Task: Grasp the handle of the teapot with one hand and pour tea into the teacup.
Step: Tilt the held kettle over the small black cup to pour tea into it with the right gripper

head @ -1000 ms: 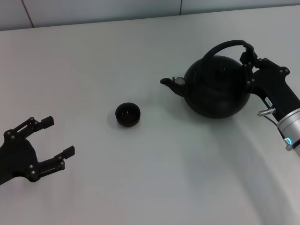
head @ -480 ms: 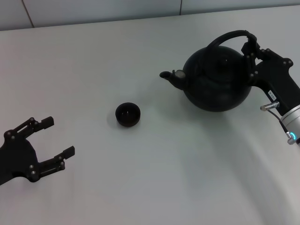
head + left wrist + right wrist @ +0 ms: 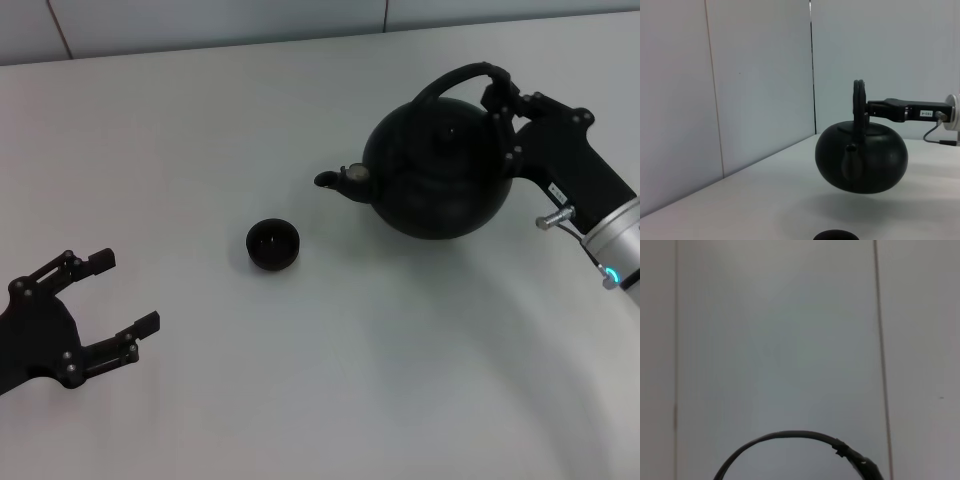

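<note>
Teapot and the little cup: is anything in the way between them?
No, nothing visible. The right gripper holds the teapot by its handle, lifted off the table, spout toward the teacup. Only bare table lies between them. The left gripper sits off to the side.

Right gripper clamped, left gripper spread.

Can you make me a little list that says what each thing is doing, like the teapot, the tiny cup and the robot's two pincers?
teapot: in the air above the table, as the left wrist view shows; upright, spout pointing toward the cup
handle: held at its right end by the right pincer
right pincer: shut on the handle
teacup: standing on the table, left of the spout, apart from the pot
left pincer: open, holding nothing, low at the near left
pouring: not started
</note>
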Tool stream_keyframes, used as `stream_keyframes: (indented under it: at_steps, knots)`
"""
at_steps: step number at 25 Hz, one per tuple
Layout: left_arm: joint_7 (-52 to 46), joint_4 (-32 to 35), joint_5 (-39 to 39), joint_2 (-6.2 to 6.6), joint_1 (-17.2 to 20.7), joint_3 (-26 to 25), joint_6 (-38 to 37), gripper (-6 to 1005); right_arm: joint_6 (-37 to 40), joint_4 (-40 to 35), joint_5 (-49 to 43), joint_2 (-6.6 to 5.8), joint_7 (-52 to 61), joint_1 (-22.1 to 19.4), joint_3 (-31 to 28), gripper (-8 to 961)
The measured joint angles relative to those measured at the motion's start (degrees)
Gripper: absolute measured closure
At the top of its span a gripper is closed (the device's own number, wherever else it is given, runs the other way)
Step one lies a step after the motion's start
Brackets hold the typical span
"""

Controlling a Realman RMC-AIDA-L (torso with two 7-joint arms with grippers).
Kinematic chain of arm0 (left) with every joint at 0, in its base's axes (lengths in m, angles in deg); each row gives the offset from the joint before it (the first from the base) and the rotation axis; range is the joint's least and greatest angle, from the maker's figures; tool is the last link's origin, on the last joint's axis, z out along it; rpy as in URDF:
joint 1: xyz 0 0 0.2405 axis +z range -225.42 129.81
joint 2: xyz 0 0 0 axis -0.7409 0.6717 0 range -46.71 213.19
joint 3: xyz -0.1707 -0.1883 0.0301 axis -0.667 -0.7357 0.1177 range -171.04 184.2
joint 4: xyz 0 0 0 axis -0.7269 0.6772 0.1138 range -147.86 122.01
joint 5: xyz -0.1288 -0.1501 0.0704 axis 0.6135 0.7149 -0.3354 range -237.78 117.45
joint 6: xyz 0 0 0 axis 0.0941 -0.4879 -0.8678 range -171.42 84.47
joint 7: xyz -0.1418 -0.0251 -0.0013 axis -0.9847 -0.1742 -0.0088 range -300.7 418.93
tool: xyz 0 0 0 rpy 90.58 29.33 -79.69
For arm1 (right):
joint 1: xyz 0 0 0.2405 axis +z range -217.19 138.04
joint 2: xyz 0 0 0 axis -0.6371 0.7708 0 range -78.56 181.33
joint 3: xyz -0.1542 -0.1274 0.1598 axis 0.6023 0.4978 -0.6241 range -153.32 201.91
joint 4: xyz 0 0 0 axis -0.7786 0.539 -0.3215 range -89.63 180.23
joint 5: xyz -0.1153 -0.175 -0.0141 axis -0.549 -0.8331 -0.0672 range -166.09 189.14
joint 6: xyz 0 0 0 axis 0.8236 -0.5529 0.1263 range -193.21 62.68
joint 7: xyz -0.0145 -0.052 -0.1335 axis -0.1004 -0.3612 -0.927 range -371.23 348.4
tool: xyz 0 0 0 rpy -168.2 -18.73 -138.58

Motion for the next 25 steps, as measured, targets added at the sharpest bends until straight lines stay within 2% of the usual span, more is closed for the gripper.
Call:
stream_keyframes:
  at_steps: [10,25]
  knots:
    - [0.00,0.00,0.10,-0.05,0.00,0.00,0.04,135,-0.44,-8.44,-6.67,0.54,6.20,6.81,0.18,863]
    - [0.00,-0.08,0.70,-0.18,0.06,0.00,-0.17,136,-4.53,-10.09,-6.76,0.80,6.49,11.38,2.89,863]
